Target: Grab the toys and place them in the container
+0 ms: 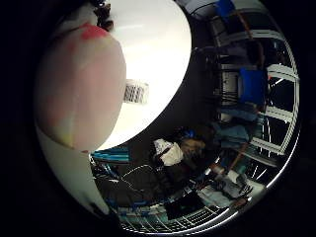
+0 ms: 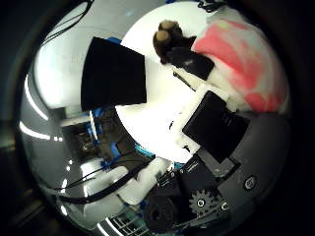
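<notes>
A soft pink and white toy (image 1: 79,89) with a red patch fills much of the right little finger side palm view, close against the palm, above the white table (image 1: 158,49). A white barcode tag (image 1: 136,92) hangs beside it. In the right thumb side palm view the same toy (image 2: 246,64) lies against my hand (image 2: 212,123), whose black and white fingers curl along its side. A small brown and black toy (image 2: 167,39) lies on the table beside the pink one. A black square container (image 2: 113,74) stands on the table near its edge, away from the hand.
The white table's (image 2: 148,128) curved edge runs close by the container. Beyond the edge, on the floor, are blue chairs (image 1: 252,84) and clutter (image 1: 170,151). A dark small thing (image 1: 102,12) lies on the table's far part.
</notes>
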`<state>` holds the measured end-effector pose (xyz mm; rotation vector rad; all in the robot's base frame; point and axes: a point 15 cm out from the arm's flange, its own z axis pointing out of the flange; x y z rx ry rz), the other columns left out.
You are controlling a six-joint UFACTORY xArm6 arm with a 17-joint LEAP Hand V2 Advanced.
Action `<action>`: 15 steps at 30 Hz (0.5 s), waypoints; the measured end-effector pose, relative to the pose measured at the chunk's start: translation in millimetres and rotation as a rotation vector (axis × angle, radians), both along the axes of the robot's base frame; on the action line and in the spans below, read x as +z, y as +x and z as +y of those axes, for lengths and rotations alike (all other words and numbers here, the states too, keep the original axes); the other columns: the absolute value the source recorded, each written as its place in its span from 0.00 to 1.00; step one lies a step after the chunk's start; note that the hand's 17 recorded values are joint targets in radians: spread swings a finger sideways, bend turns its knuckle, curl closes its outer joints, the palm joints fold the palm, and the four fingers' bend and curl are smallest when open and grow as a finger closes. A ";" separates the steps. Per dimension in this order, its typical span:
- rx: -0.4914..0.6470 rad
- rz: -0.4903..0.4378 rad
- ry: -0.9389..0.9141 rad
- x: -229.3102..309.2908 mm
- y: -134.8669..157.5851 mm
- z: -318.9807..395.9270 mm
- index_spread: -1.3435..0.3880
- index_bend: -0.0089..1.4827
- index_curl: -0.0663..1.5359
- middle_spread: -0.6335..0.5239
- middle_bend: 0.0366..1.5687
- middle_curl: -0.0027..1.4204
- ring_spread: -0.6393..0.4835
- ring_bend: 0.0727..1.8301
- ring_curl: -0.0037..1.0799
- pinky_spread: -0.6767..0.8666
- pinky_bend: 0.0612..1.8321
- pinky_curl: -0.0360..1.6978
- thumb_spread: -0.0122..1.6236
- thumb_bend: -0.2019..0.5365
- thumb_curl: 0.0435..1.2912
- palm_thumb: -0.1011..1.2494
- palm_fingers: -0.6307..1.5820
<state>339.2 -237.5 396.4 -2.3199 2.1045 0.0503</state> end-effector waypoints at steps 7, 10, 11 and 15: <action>0.058 -0.077 -0.036 84.3 -10.3 37.5 0.66 0.77 0.52 0.43 0.85 0.52 0.37 0.72 0.72 0.31 0.66 0.60 0.72 0.26 0.42 0.84 0.78; 0.094 -0.116 -0.015 101.5 -4.8 67.1 0.66 0.77 0.52 0.43 0.85 0.52 0.37 0.72 0.72 0.31 0.65 0.61 0.73 0.26 0.42 0.84 0.79; 0.100 -0.121 -0.009 104.6 -3.0 76.0 0.66 0.77 0.52 0.43 0.85 0.52 0.37 0.72 0.72 0.30 0.65 0.61 0.73 0.26 0.42 0.84 0.79; 0.137 -0.164 -0.005 126.7 11.2 120.3 0.66 0.77 0.52 0.43 0.85 0.52 0.37 0.72 0.72 0.30 0.64 0.62 0.73 0.26 0.43 0.84 0.79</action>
